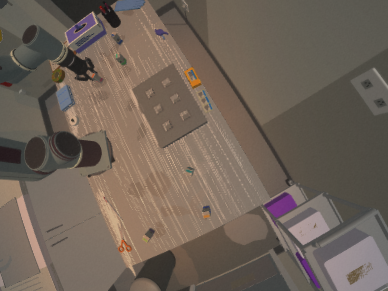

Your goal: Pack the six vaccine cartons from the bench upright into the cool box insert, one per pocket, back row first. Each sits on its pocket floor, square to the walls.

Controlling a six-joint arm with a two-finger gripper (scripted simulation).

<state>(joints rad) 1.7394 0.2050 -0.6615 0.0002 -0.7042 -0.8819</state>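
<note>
The grey cool box insert [169, 105] lies in the middle of the bench, its six pockets showing nothing inside. Small vaccine cartons lie scattered on the bench: one near the far end [120, 58], another beyond it [117, 38], one nearer than the insert [190, 170], one toward the near edge [206, 211] and one at the near left [148, 235]. My gripper [95, 77] is low over the bench's far left part, above a small carton [98, 79]. Its fingers are closing around that carton, and I cannot tell whether they grip it.
The arm's thick links [60, 153] overhang the bench's left edge. A purple box [85, 32], a dark pot [110, 16] and a blue glove [130, 3] crowd the far end. An orange item [192, 77] lies right of the insert, and scissors [124, 246] at the near left corner.
</note>
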